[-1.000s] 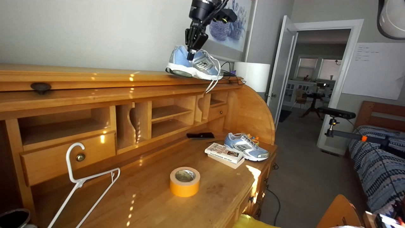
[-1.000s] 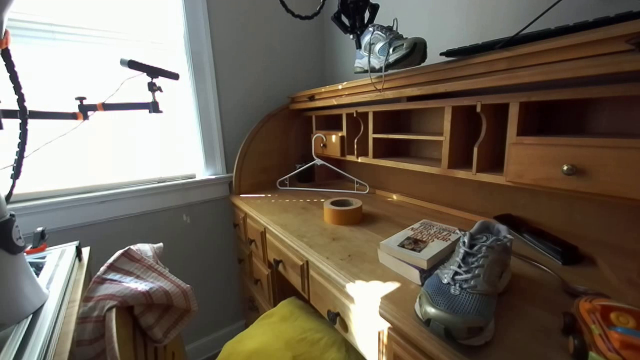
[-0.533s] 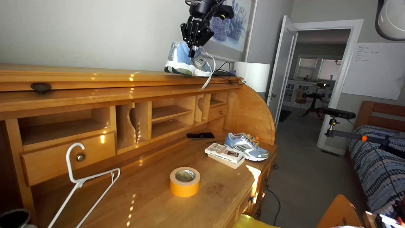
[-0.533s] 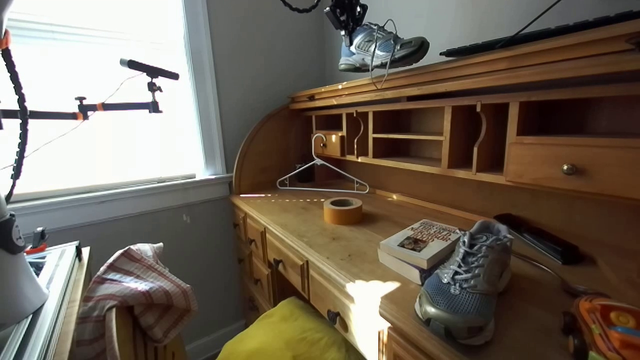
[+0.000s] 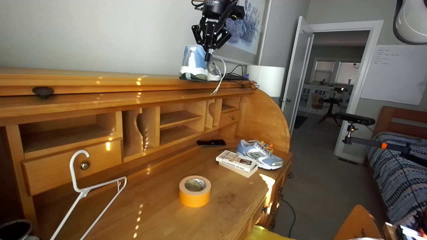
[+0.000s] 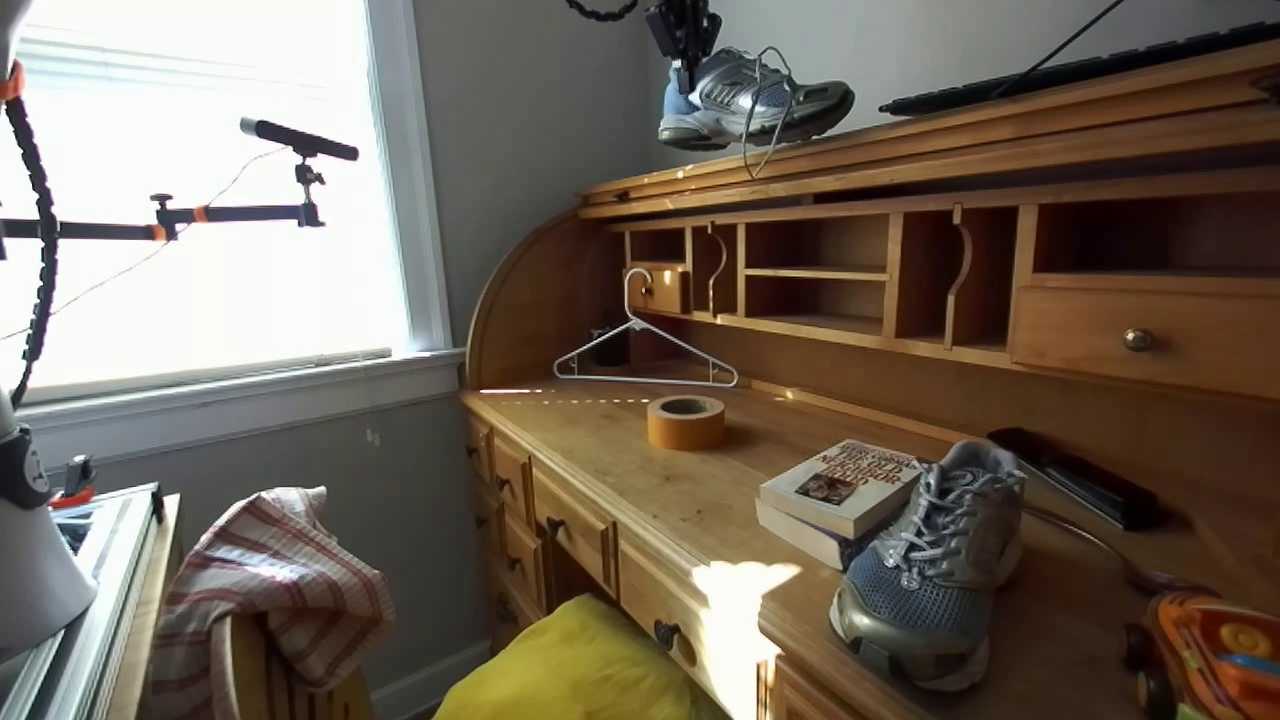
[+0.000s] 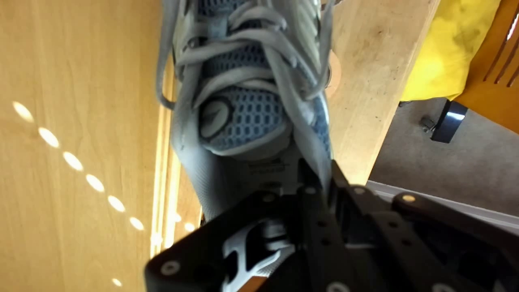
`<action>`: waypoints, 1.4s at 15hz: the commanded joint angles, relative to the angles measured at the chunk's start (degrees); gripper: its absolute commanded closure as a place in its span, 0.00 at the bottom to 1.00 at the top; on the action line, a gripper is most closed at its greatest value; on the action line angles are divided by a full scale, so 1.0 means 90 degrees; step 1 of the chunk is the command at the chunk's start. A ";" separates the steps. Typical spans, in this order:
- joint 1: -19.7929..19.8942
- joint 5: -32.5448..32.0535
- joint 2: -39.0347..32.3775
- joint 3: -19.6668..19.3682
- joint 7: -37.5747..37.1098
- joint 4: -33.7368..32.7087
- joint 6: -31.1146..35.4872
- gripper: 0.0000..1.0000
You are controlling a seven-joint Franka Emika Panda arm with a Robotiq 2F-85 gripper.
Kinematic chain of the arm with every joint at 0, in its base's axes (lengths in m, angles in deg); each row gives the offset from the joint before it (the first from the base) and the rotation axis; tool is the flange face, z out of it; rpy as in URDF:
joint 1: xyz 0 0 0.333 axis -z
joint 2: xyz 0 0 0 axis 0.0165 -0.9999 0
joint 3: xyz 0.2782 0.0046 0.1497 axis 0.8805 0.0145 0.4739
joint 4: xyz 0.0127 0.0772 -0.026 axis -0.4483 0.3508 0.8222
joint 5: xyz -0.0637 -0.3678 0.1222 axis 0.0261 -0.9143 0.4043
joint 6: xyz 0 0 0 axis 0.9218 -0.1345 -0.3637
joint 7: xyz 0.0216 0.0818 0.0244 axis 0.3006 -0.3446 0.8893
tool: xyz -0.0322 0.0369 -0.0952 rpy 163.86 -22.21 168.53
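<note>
A blue, white and silver running shoe (image 5: 193, 61) is at the top of the wooden roll-top desk. It also shows in an exterior view (image 6: 770, 105) and fills much of the wrist view (image 7: 247, 117). My gripper (image 5: 208, 55) points down with its fingers shut on one side wall of the shoe's collar, near the heel. In the wrist view, my gripper (image 7: 323, 178) has one finger inside the opening and one outside. The shoe's loose lace hangs over the desk's top edge. I cannot tell whether the sole touches the top board (image 5: 66, 75).
On the desk surface are a matching shoe (image 6: 930, 570), two stacked books (image 6: 840, 490), a tape roll (image 6: 686, 425), a white hanger (image 6: 635, 323), a black object (image 6: 1075, 478) and an orange toy (image 6: 1220, 650). A black keyboard (image 6: 1080, 70) lies on the top board. A framed picture (image 5: 250, 30) hangs behind.
My gripper and the shoe have turned together, so the heel now faces an exterior view more. In an exterior view, the gripper and heel have shifted left. The grip on the collar stays.
</note>
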 commanded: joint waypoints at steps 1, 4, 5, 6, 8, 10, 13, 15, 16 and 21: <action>0.0000 0.0000 -0.0002 0.0000 -0.0001 0.0000 0.0000 0.91; 0.0000 0.0000 -0.0002 0.0000 -0.0001 0.0000 0.0000 0.91; 0.0000 0.0000 -0.0002 0.0000 -0.0001 0.0000 0.0000 0.98; 0.0019 0.0009 -0.0026 0.0029 0.0184 -0.0057 -0.0080 0.98; -0.0007 -0.0114 -0.0075 0.0014 0.0394 -0.0148 -0.0099 0.98; -0.0028 -0.0217 -0.0098 0.0005 0.0747 -0.0195 -0.0159 0.98; -0.0016 -0.0205 -0.0097 0.0068 0.1429 -0.0226 -0.0287 0.98; 0.0000 -0.0210 -0.0098 0.0103 0.2049 -0.0279 -0.0409 0.98; 0.0010 -0.0219 -0.0105 0.0113 0.2364 -0.0317 -0.0451 0.98; 0.0019 -0.0426 -0.0142 0.0069 0.3828 -0.0439 -0.0457 0.98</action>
